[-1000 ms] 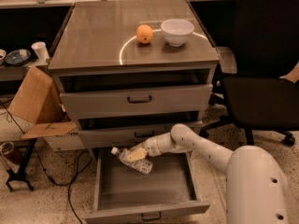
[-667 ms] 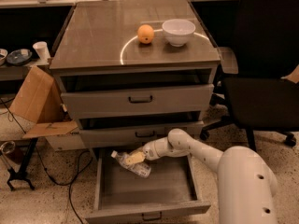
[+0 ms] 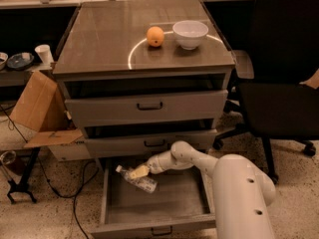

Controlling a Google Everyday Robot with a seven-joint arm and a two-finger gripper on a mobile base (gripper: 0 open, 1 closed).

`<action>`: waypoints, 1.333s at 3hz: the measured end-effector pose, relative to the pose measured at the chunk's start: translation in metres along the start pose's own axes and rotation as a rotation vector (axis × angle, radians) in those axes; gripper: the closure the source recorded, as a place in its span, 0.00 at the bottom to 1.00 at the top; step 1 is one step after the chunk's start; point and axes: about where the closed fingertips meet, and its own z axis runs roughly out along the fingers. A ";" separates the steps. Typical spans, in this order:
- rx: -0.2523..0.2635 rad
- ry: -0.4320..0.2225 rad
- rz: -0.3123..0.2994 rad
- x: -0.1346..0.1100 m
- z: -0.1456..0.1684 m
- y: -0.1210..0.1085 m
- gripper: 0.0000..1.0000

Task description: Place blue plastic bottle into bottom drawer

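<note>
Grey metal walls now frame the bottle (image 3: 145, 184) on every side: over the last second the arm has reached further down and a little to the left, carrying the bottle from just under the middle drawer (image 3: 114, 146) to a spot low inside the open bottom drawer (image 3: 169, 203). The gripper (image 3: 140, 172) sits over the back left part of that drawer, its yellowish fingers closed on the upper side of the bottle, which lies nearly flat, white cap pointing left and slightly raised. Whether the bottle already touches the drawer floor cannot be told from this angle; it looks very close to it. The cabinet itself has not shifted, and the orange (image 3: 155, 36) and the white bowl (image 3: 190, 33) sit where they did on the cabinet top (image 3: 94, 44). For the task, this reads as the last of the lowering: the bottle is within the right drawer and not one of the two shallower ones above. What probably remains is to let go and draw the arm back up without catching the front edge of the middle drawer, which is behind the forearm.
</note>
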 end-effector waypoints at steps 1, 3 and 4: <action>0.011 0.044 0.045 0.019 0.014 -0.011 1.00; 0.038 0.085 0.129 0.045 0.023 -0.021 0.73; 0.047 0.079 0.170 0.063 0.022 -0.028 0.49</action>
